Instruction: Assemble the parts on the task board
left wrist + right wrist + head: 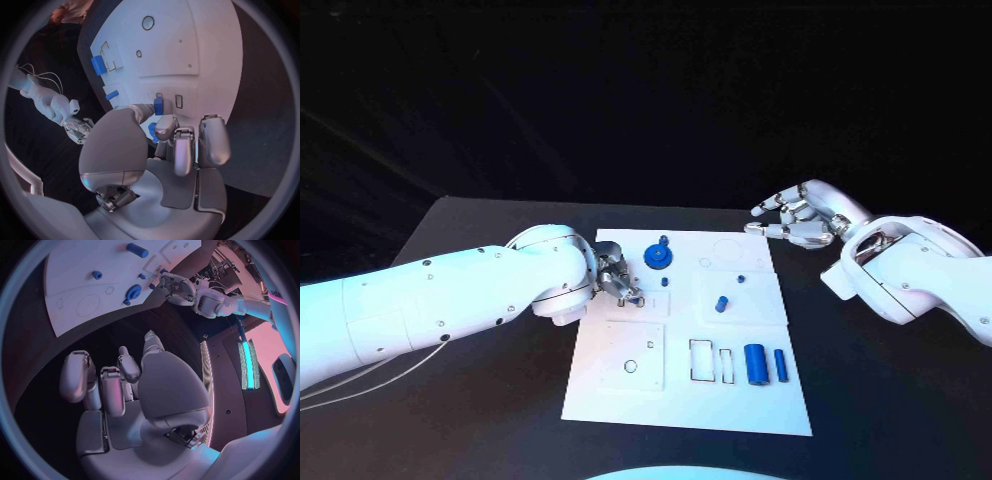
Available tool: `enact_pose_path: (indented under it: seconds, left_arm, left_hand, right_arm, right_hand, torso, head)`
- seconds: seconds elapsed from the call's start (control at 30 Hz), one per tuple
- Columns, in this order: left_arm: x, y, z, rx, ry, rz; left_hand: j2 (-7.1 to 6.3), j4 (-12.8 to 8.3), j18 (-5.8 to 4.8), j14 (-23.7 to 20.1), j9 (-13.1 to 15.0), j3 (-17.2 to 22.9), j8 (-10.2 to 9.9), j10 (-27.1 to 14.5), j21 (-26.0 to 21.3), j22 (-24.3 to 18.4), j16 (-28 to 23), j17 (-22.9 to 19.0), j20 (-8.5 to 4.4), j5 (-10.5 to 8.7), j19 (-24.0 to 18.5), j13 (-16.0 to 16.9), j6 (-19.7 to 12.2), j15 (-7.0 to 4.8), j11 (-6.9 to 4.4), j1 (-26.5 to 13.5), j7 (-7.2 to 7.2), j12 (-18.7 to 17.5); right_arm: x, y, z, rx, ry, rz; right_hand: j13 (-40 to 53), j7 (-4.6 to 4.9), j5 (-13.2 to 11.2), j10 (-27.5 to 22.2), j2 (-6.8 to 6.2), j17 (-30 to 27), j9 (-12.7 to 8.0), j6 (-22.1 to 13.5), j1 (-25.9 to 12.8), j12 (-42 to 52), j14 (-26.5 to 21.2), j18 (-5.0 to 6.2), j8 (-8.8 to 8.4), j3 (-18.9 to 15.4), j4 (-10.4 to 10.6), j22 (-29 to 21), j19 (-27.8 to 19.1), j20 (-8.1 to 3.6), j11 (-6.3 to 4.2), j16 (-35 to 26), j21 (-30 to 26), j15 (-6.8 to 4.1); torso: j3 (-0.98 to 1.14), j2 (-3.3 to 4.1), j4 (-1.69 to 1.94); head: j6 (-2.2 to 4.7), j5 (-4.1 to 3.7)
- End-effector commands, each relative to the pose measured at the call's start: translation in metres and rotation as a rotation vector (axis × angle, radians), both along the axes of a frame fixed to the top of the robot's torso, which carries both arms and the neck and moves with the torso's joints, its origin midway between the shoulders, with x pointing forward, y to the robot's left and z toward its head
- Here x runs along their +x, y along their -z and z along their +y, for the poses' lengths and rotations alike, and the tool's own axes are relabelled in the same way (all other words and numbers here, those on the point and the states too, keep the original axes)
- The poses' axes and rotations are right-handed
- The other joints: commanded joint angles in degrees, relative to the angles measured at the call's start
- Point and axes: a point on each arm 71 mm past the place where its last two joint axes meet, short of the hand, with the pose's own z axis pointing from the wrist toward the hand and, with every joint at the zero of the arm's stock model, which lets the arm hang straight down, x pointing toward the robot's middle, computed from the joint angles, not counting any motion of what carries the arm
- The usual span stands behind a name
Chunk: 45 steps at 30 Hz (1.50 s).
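Task board: white plate lying in the middle of the black table, long side running from the far edge toward the near edge.

Blue disc part: sitting near the board's far edge, just beside the left hand's fingertips; a small blue peg is standing just beyond it.

Small blue part: lying mid-board, toward the right edge, apart from both hands.

Large blue cylinder and thin blue bar: lying side by side near the board's right edge, toward the near end, beside two empty rectangular slots.

Left hand: reaching over the board's left edge. In the left wrist view, its fingers are curling downward toward the board with a small blue piece showing right at the thumb and fingertips; whether that piece is being pinched or merely touched cannot be told.

Right hand: hovering off the board's far right corner, over the table, fingers loosely curled and apart, holding nothing, well apart from every part.
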Motion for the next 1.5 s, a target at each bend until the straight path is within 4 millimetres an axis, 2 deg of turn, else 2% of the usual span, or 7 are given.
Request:
enact_pose_path:
  seconds: [0.03, 0.57, 0.9, 1.5]
  left_arm:
    - [0.0, -0.001, -0.002, 0.03, 0.003, -0.03]
    - [0.0, 0.001, -0.007, 0.046, 0.016, -0.017]
    - [0.002, 0.002, -0.01, 0.055, 0.018, -0.023]
    - [0.005, 0.008, -0.013, 0.1, 0.047, -0.001]
  left_hand:
    - [0.13, -10.9, -1.11, 5.8, 4.0, 11.2, 0.6, 0.5, 0.2, 0.1, 0.3, 15.1, -0.15, 0.12, 0.3, 0.1, 0.3, -0.42, -0.17, -0.6, -0.8, 0.5]
    - [-0.16, -10.8, -1.1, 5.8, 3.9, 11.5, 1.5, 0.8, 0.3, 0.1, 0.3, 15.1, -0.23, 0.04, 0.3, 0.1, 0.5, -0.57, -0.38, -1.6, -1.06, 0.7]
    - [-0.2, -10.8, -1.1, 5.8, 3.8, 11.5, 1.8, 0.9, 0.3, 0.1, 0.3, 15.1, -0.26, 0.01, 0.3, 0.0, 0.5, -0.63, -0.48, -1.9, -1.18, 0.7]
    - [-0.25, -10.6, -1.11, 5.8, 3.7, 11.3, 2.6, 1.3, 0.3, 0.2, 0.3, 15.1, -0.33, -0.09, 0.3, 0.2, 0.5, -0.74, -0.62, -2.6, -1.37, 1.1]
  right_arm:
    - [-0.001, 0.001, 0.002, -0.01, -0.014, 0.001]
    - [-0.001, 0.0, 0.003, -0.007, -0.012, -0.004]
    - [-0.001, 0.0, 0.003, -0.006, -0.012, -0.006]
    - [-0.002, 0.0, 0.003, -0.006, -0.012, -0.006]
  right_hand:
    - [0.0, 0.09, 0.2, 0.3, 0.54, 8.5, -0.1, 0.5, -0.2, 0.0, 4.4, 0.81, 0.41, -0.4, 0.2, 0.0, 0.1, -0.37, -0.09, -0.2, -0.2, -0.37]
    - [0.0, 0.07, 0.3, 0.3, 0.59, 8.4, -0.1, 0.5, -0.3, 0.1, 4.4, 0.83, 0.48, -0.5, 0.3, -0.1, 0.1, -0.38, -0.11, -0.2, -0.3, -0.39]
    - [0.0, 0.04, 0.3, 0.4, 0.61, 8.3, -0.1, 0.6, -0.5, 0.1, 4.4, 0.86, 0.56, -0.7, 0.4, -0.2, 0.0, -0.4, -0.13, -0.3, -0.5, -0.41]
    - [0.0, 0.01, 0.3, 0.4, 0.65, 8.3, -0.1, 0.7, -0.6, 0.2, 4.4, 0.84, 0.65, -0.8, 0.4, -0.1, 0.1, -0.41, -0.15, -0.3, -0.4, -0.42]
  torso:
    - [-0.03, 0.04, 0.0]
    - [-0.04, 0.02, 0.1]
    - [-0.09, 0.03, 0.05]
    - [-0.02, 0.0, 0.08]
  head:
    - [-0.04, -0.04]
    - [-0.11, -0.47]
    - [-0.14, -0.45]
    - [-0.44, -0.51]
